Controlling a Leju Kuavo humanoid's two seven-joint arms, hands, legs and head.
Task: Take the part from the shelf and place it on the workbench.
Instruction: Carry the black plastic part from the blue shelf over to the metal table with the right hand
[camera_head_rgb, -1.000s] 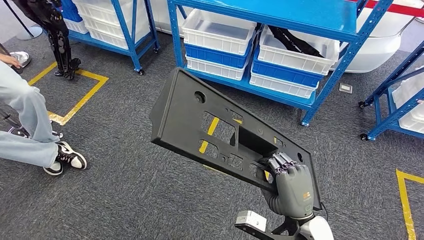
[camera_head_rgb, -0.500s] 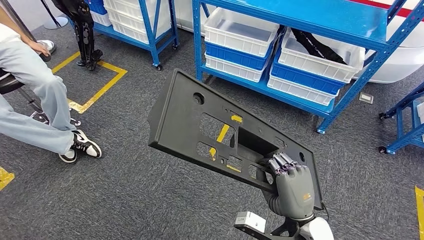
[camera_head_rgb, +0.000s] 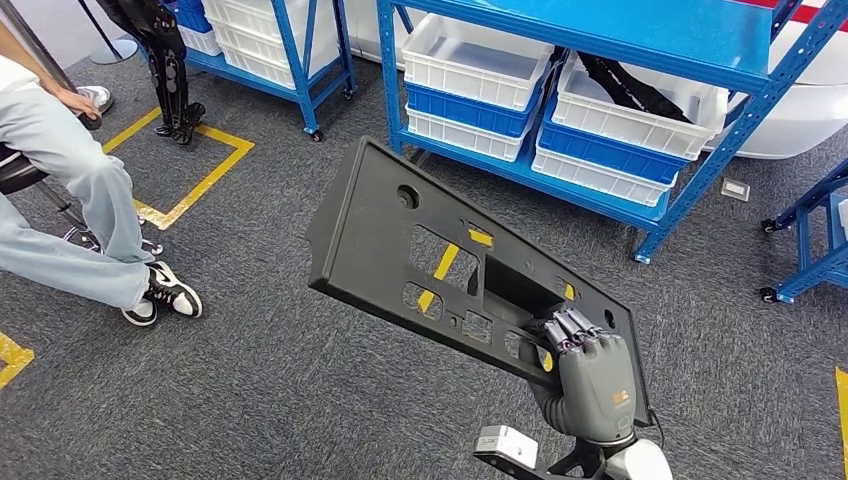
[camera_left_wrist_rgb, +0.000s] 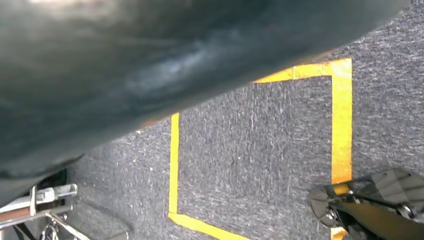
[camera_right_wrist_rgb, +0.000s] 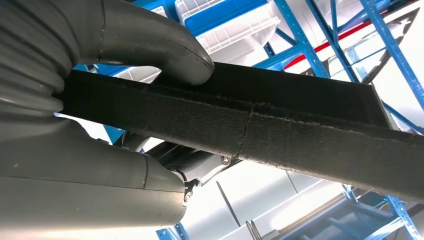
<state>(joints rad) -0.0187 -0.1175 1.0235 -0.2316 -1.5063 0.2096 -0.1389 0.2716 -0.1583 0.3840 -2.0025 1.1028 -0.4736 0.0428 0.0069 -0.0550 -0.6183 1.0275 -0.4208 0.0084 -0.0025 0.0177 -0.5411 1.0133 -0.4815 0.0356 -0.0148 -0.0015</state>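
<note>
The part (camera_head_rgb: 400, 240) is a large dark grey flat panel with several rectangular cut-outs and round holes. It hangs tilted above the carpet in the head view. My right hand (camera_head_rgb: 592, 385) grips its near right end, with the fingers curled over the edge. In the right wrist view the thumb (camera_right_wrist_rgb: 150, 40) presses on one face of the panel's thick edge (camera_right_wrist_rgb: 280, 130), and the rest of the hand is under it. The blue shelf (camera_head_rgb: 600, 30) stands behind, holding white and blue bins (camera_head_rgb: 480, 65).
A seated person (camera_head_rgb: 70, 200) in light jeans is at the left, by a yellow floor square (camera_head_rgb: 200, 175). Another blue rack (camera_head_rgb: 290, 50) stands at the back left and a wheeled one (camera_head_rgb: 810, 260) at the right. A long black item (camera_head_rgb: 630, 90) lies in one white bin.
The whole scene has shifted right as the camera turned. The right hand keeps the same grip on the panel, which sits slightly lower and further right in the picture.
</note>
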